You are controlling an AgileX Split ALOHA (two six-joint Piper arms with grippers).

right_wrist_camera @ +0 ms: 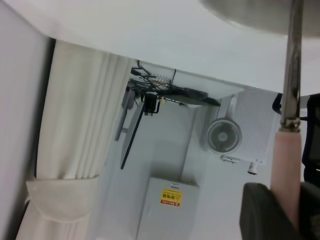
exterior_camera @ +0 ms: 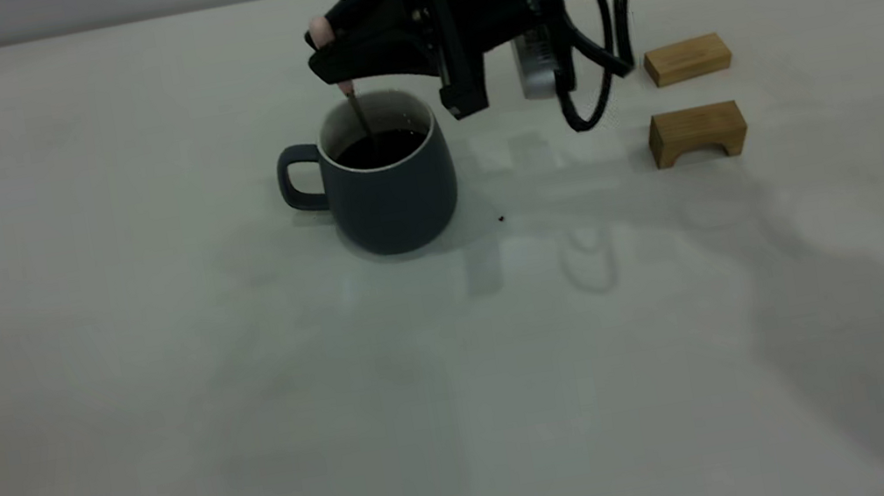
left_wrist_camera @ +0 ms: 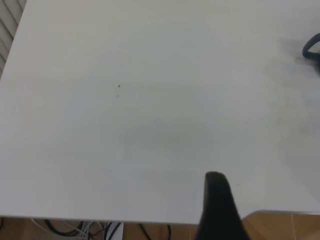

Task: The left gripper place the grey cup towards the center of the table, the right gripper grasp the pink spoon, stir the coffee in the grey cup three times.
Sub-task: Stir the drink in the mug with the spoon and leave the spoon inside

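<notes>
Hovering over the grey cup (exterior_camera: 388, 175) mid-table, the right gripper (exterior_camera: 328, 46) is clamped on the pink spoon (exterior_camera: 347, 85), neck dipped in coffee (exterior_camera: 380, 149). Two wooden blocks (exterior_camera: 692, 96) sit well right, nothing blocking.

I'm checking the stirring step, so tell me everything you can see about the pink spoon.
The pink spoon has a pale pink rounded handle and a thin metal neck. It stands nearly upright, handle clamped in the right end effector above the grey cup, its pink tip poking out on top. The neck slants down into the dark coffee, which hides the bowl. The right wrist view shows the handle joining the neck.
</notes>
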